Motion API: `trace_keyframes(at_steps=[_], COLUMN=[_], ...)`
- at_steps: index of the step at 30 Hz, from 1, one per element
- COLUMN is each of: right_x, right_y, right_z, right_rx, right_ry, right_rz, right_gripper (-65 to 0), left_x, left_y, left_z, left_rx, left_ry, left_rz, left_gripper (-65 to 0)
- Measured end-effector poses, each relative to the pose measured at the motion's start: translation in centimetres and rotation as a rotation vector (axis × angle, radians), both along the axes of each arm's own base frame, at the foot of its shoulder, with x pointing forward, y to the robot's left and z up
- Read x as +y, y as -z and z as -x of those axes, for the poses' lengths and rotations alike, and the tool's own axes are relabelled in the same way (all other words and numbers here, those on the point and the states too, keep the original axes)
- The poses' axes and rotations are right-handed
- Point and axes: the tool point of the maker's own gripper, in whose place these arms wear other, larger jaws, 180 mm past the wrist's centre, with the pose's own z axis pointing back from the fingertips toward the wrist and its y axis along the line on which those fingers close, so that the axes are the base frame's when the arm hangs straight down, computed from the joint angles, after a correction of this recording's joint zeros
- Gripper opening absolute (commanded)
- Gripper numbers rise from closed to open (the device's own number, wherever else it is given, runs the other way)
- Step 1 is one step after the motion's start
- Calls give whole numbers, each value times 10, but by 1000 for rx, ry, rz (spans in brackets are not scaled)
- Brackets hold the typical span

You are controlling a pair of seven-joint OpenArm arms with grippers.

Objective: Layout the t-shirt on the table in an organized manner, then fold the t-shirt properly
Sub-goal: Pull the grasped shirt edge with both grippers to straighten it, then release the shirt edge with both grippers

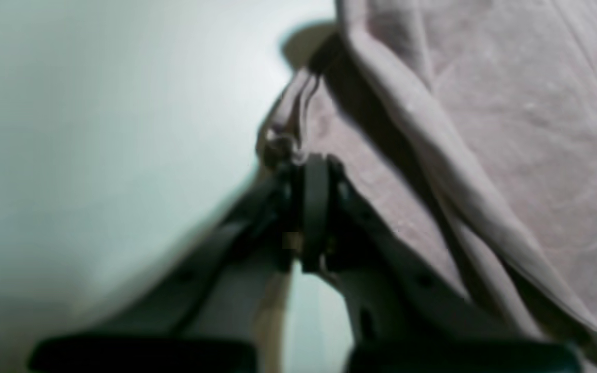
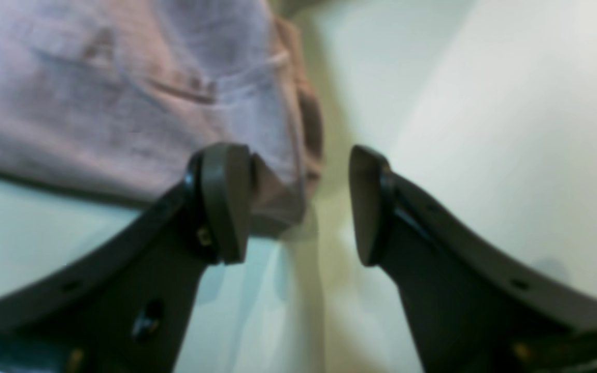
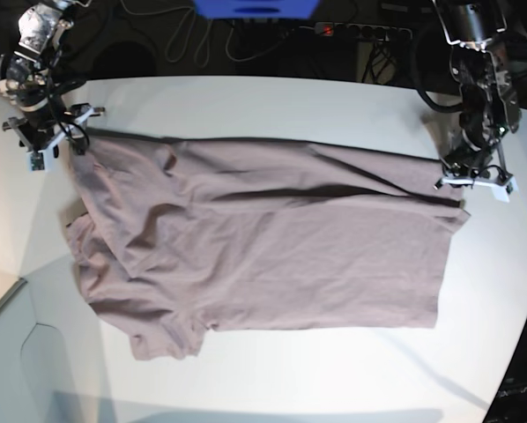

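The mauve-grey t-shirt [image 3: 263,238] lies spread and wrinkled across the white table [image 3: 272,101], hem toward the right of the base view. My left gripper [image 3: 469,181] sits at the shirt's far right corner. In the left wrist view it [image 1: 311,171] is shut, with a bunched bit of the t-shirt [image 1: 511,129] edge pinched at its tips. My right gripper [image 3: 59,134] is at the shirt's far left corner. In the right wrist view it [image 2: 301,207] stands open, and a corner of the t-shirt [image 2: 122,103] lies between the fingers, against the left pad [image 2: 226,202].
Cables, a power strip [image 3: 360,31] and a blue object [image 3: 255,7] lie beyond the table's far edge. The table's curved edge [image 3: 521,291] runs down the right side. A seam and a lower panel [image 3: 17,352] show at the near left.
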Motion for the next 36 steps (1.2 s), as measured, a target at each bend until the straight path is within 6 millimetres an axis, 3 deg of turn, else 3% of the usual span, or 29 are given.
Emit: trace_keyframes(at_steps=[5, 11, 13, 17, 19, 23, 29, 31, 33, 36], right_x=[7, 13, 20, 23, 17, -9, -15, -19, -23, -19], right_y=[22, 28, 28, 27, 24, -8, -72, -78, -71, -59], right_z=[12, 8, 6, 2, 4, -7, -59, -60, -52, -36], right_rx=[55, 35, 38, 38, 59, 22, -153, -134, -77, -37], right_ry=[11, 5, -27, -49, -58, -81, -101, -104, -108, -118], right_rz=[-47, -86, -85, -81, -52, 71, 160, 185, 209, 194], right_gripper=[-343, -354, -411, -650, -648, -650, -650, -650, -650, -650], left_x=[3, 4, 4, 4, 3, 1, 11, 9, 4, 14], left_y=[0, 4, 4, -3, -15, -43, -72, -68, -62, -62], left_z=[2, 12, 11, 10, 8, -4, -19, -15, -13, -5], left_rx=[5, 21, 21, 12, -18, -86, -147, -104, -64, -60], left_ry=[1, 1, 1, 11, 25, 48, 75, 88, 105, 52], left_rz=[-6, -9, -9, -21, -40, -70, -122, -101, -73, -34], left_gripper=[-650, -650, -650, -650, -650, -650, -650, -650, -650, -650])
